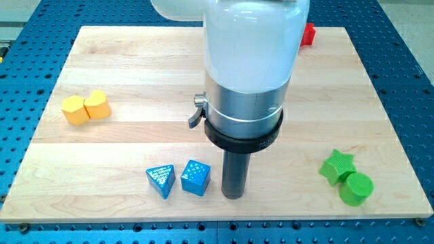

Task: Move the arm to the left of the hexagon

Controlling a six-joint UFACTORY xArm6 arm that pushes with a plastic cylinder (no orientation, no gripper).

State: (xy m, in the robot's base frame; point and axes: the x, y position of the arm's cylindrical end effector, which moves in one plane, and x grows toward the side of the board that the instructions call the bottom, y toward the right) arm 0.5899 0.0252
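Note:
Two yellow blocks touch each other at the view's left: one that looks like a hexagon (74,110) and a rounder one (99,104) just right of it. My tip (233,196) rests on the board near the view's bottom centre, far to the right of the yellow blocks. It stands just right of a blue cube (195,178), with a small gap between them. A blue triangle (161,181) lies left of the cube.
A green star (336,166) and a green cylinder (356,189) sit together at the bottom right. A red block (308,34) shows at the top, partly hidden behind the arm's body. The wooden board (135,68) lies on a blue perforated table.

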